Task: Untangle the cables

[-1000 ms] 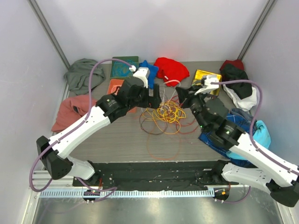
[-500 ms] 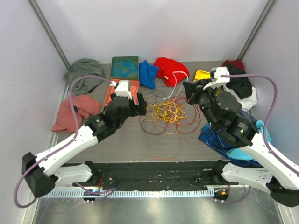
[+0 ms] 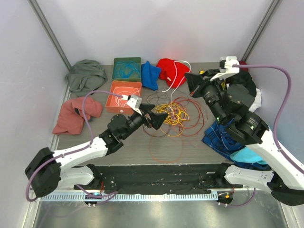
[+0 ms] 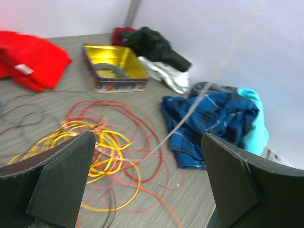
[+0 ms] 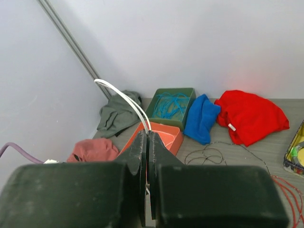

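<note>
white cable (image 5: 124, 100) runs down into the right gripper (image 5: 146, 140) and vanishes behind its black fingers. gold tin (image 5: 296, 159) is cut off by the right edge. left wrist view is soft, and the cables (image 4: 102, 142) smear a little, but single strands can still be told apart.

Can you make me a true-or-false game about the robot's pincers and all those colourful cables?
1. The right pincer is shut on a white cable. True.
2. The left pincer is holding the yellow cables. False: it is wide open and holds nothing, well above the yellow cables.
3. The green box has blue cables in it. True.
4. The red cloth lies on top of the yellow cables. False: it lies apart from them, at the back of the table.
</note>
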You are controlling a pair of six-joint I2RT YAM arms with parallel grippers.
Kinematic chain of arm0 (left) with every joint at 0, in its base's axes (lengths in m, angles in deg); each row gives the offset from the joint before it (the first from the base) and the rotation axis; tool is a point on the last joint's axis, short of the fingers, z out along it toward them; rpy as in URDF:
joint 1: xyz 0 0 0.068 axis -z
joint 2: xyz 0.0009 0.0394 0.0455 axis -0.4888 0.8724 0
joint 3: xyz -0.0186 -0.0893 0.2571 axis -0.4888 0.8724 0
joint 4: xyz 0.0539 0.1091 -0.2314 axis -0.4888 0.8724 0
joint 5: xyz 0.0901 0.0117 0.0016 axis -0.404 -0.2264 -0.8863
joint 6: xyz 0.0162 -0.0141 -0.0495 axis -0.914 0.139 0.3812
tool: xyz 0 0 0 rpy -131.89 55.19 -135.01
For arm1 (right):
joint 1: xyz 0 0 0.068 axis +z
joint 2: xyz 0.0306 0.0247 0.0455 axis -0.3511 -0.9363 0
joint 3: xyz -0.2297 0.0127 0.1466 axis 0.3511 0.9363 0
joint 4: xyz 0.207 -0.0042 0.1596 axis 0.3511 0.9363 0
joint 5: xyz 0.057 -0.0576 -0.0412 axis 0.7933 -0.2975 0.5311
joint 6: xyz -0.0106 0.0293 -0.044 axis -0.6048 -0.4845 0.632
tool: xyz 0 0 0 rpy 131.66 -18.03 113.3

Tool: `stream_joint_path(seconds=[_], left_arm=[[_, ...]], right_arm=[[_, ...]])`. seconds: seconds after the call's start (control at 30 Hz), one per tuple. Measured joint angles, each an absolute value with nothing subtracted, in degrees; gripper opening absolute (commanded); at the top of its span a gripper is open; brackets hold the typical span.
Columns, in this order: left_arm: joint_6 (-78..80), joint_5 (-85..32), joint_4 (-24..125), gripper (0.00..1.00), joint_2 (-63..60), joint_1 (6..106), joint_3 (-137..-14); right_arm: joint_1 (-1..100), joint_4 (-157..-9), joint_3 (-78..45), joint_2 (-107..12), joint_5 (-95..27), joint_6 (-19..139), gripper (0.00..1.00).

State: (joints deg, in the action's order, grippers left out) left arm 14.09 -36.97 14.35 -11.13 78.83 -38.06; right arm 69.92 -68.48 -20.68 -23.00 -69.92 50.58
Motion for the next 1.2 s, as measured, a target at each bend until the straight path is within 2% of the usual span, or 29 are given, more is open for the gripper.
stream_joint_path(seconds=[0.3, 0.37, 0.4, 0.47, 0.57, 0.6, 0.67, 0.7, 0.73, 0.8, 0.9, 0.93, 1.03, 1.2], left_arm=[[10.5, -33.0, -3.2, 1.0, -1.7, 81.1, -38.1], [9.9, -33.4, -4.8, 0.97, 0.4, 81.1, -38.7], [9.7, -33.7, -5.2, 0.89, 1.2, 81.1, -39.0], [9.4, -34.7, -5.8, 0.81, 2.7, 81.1, -39.5], [9.0, -35.4, -6.2, 0.57, 4.3, 81.1, -40.3], [8.9, -35.5, -6.3, 0.44, 4.6, 81.1, -40.5], [8.7, -35.7, -6.4, 0.29, 5.2, 81.1, -41.0], [8.6, -35.9, -6.3, 0.05, 5.2, 81.1, -41.0], [8.5, -36.0, -6.1, 0.0, 5.1, 81.1, -41.0], [8.3, -36.2, -3.8, 0.0, 3.7, 80.8, -41.0], [8.2, -36.2, 4.7, 0.0, -1.8, 80.2, -42.0], [8.2, -36.2, 9.3, 0.0, -3.8, 80.0, -43.3], [8.2, -37.0, 26.0, 0.0, -9.3, 79.0, -53.7], [7.8, -38.8, 44.4, 0.0, -12.1, 76.8, -74.6]], right_arm=[[69.9, -65.2, -21.9, -25.5, -67.4, 48.3, 0.01], [69.9, -65.2, -22.4, -25.4, -67.0, 47.8, 0.01], [69.9, -65.1, -22.6, -25.4, -66.8, 47.5, 0.01], [69.9, -65.0, -22.8, -25.2, -66.5, 47.1, 0.01], [69.9, -64.8, -22.8, -24.6, -66.2, 46.9, 0.01], [69.9, -64.7, -22.8, -24.3, -66.1, 46.8, 0.01], [69.9, -64.5, -22.8, -23.8, -66.1, 46.7, 0.01], [69.9, -64.4, -22.8, -23.5, -66.1, 46.7, 0.01], [69.9, -64.5, -22.8, -23.2, -66.1, 46.7, 0.01], [69.9, -64.5, -22.4, -22.1, -66.3, 46.7, 0.01], [69.9, -64.4, -20.3, -19.5, -67.0, 46.6, 0.25], [69.9, -64.5, -19.6, -18.6, -67.2, 46.4, 0.42], [69.9, -64.6, -16.0, -15.5, -67.6, 46.2, 0.69], [69.9, -64.5, -10.0, -12.6, -67.9, 45.4, 0.79]])
